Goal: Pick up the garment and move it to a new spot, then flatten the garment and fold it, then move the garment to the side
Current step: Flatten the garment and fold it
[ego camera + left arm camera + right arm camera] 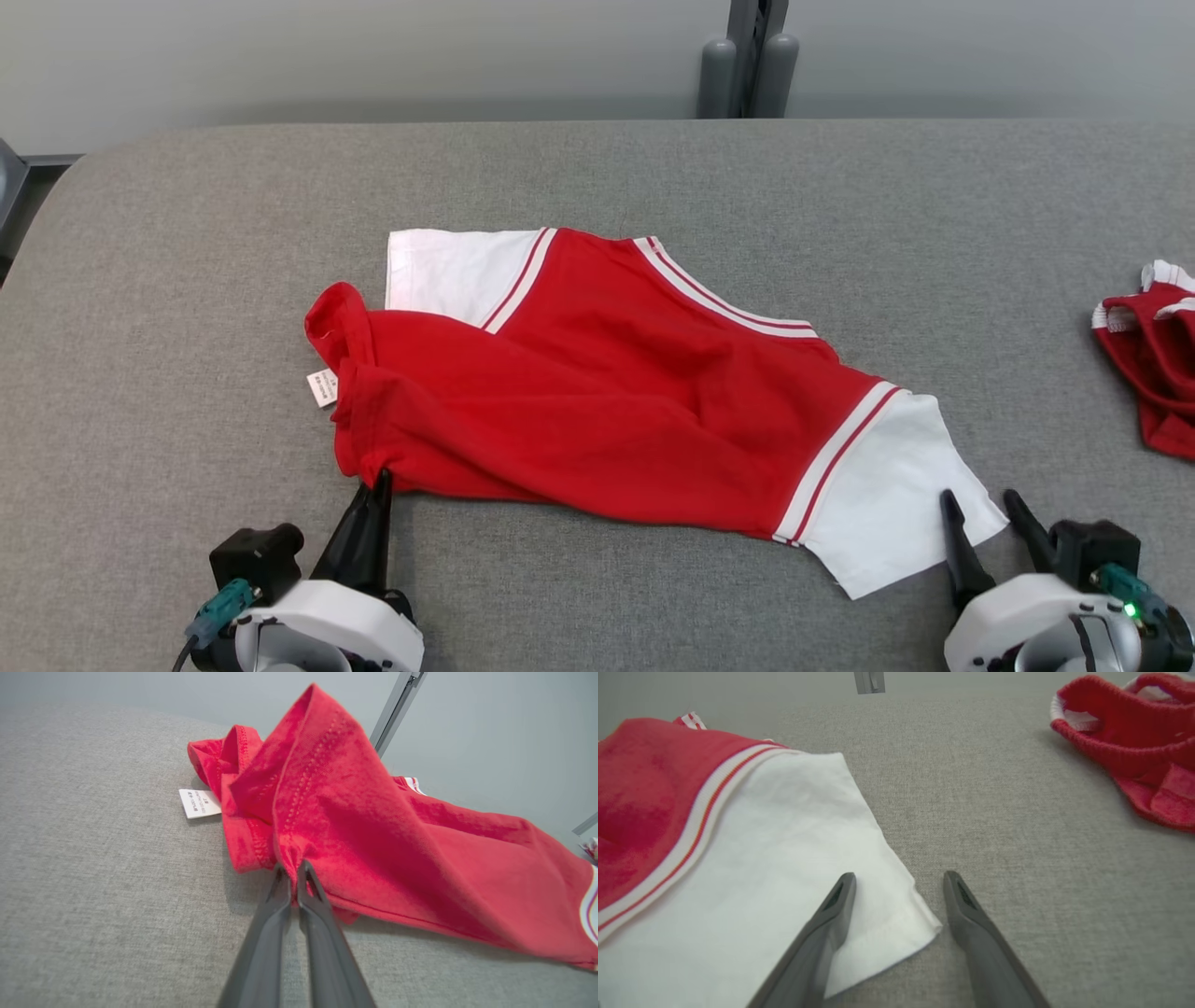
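A red garment (597, 401) with white sleeves and red-white stripes lies crumpled across the grey table (187, 233). My left gripper (381, 481) is shut on the garment's red hem corner (294, 858) at its near left. A white label (198, 802) sticks out beside that bunched hem. At the near right, my right gripper (980, 504) stands open astride the corner of the white sleeve (784, 858); one finger lies over the cloth, the other over bare table.
A second red and white cloth (1148, 364) lies bunched at the table's right edge, also in the right wrist view (1134, 751). A dark post (747, 56) stands behind the table's far edge. Grey table surface stretches to the far left and back.
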